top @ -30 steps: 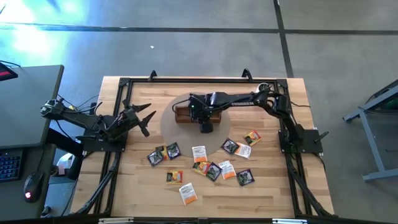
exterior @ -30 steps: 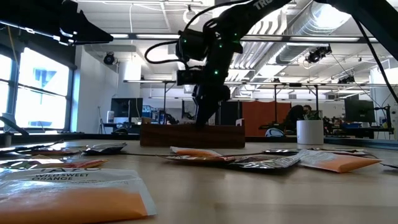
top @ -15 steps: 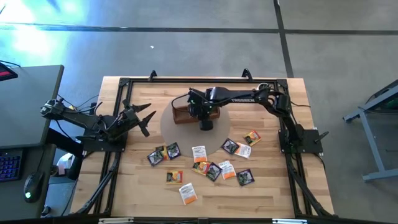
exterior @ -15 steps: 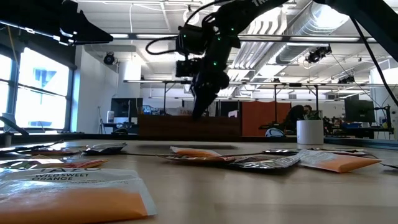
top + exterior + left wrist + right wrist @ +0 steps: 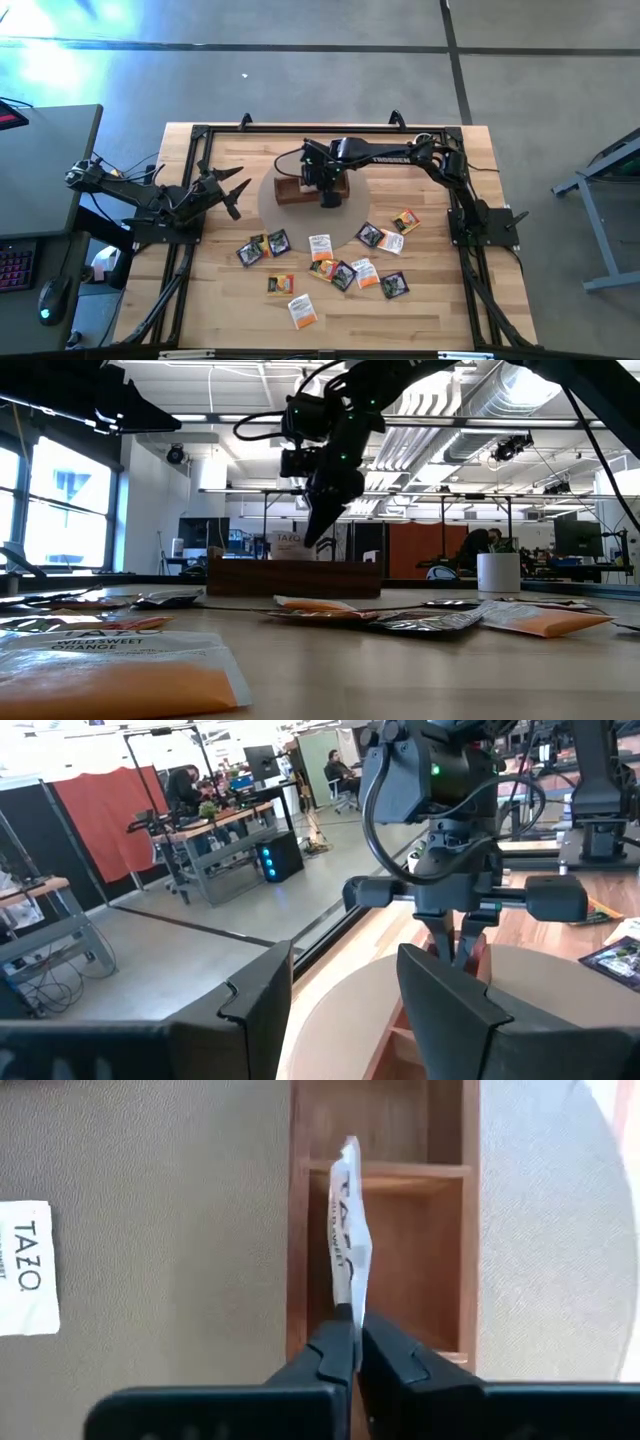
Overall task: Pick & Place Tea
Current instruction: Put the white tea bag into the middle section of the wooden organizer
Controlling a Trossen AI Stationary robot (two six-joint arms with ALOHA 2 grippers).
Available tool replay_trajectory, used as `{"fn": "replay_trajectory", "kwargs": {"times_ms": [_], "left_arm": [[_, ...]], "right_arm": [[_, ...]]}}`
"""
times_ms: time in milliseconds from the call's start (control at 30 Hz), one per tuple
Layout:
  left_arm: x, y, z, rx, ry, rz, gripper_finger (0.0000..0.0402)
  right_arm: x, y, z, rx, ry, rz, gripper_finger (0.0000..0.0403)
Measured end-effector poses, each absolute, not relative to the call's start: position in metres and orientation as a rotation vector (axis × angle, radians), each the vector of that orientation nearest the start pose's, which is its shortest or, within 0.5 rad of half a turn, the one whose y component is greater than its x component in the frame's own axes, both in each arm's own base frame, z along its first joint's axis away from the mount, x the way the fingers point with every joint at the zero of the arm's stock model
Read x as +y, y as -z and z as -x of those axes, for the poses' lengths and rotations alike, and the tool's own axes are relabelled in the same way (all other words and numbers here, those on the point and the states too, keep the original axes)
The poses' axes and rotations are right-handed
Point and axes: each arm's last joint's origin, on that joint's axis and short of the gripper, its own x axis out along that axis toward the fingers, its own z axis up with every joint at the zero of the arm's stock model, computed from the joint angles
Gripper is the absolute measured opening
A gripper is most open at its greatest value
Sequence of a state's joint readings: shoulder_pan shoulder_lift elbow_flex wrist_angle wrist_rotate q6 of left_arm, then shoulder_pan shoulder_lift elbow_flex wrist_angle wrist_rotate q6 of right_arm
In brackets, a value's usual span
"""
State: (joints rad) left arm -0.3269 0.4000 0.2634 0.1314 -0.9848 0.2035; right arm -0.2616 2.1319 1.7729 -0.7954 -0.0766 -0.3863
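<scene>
My right gripper (image 5: 328, 196) hangs over the brown wooden tray (image 5: 300, 190), shut on a white tea sachet (image 5: 347, 1230). In the low view the sachet (image 5: 289, 544) stands on edge and sticks up above the tray wall (image 5: 295, 575). Several other sachets (image 5: 330, 262), black, white-orange and yellow-orange, lie flat on the table nearer the front. My left gripper (image 5: 236, 190) waits open at the table's left, clear of everything. My right gripper pinches the white sachet's near end (image 5: 350, 1308) between its two fingertips. The fingers slant down from above and lie in line with the sachet. The sachet stands edge-up and slightly bowed over a tray compartment. The tray wall hides its lower edge.
The tray sits on a round tan mat (image 5: 268, 208). A white cup (image 5: 497, 572) stands at the far right in the low view. The black frame rails (image 5: 300, 128) run along the table's far side, and bare wood lies at the front left.
My right gripper has risen out of the tray and moved a little toward the table's left. The tray has slid slightly toward the table's left. The white sachet now shows above the tray wall, where it did not before.
</scene>
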Motion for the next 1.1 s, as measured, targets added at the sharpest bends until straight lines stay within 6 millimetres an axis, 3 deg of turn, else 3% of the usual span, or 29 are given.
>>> {"fn": "replay_trajectory", "kwargs": {"times_ms": [200,533,767,933,1100], "left_arm": [[-0.013,-0.232,-0.113,0.071,-0.655,-0.199,0.0179],[-0.013,-0.232,-0.113,0.071,-0.655,-0.199,0.0179],[-0.013,-0.232,-0.113,0.071,-0.655,-0.199,0.0179],[-0.013,-0.232,-0.113,0.072,-0.655,-0.200,0.0179],[-0.013,-0.232,-0.113,0.074,-0.655,-0.202,0.0179]], "right_arm": [[-0.128,-0.209,-0.433,1.162,0.036,0.203,0.0003],[-0.167,-0.212,-0.426,1.088,0.092,0.144,0.0024],[-0.187,-0.212,-0.419,1.043,0.063,0.074,0.0065],[-0.185,-0.213,-0.420,1.020,0.019,0.045,0.0097],[-0.172,-0.212,-0.424,1.035,-0.015,0.067,0.0102]]}}
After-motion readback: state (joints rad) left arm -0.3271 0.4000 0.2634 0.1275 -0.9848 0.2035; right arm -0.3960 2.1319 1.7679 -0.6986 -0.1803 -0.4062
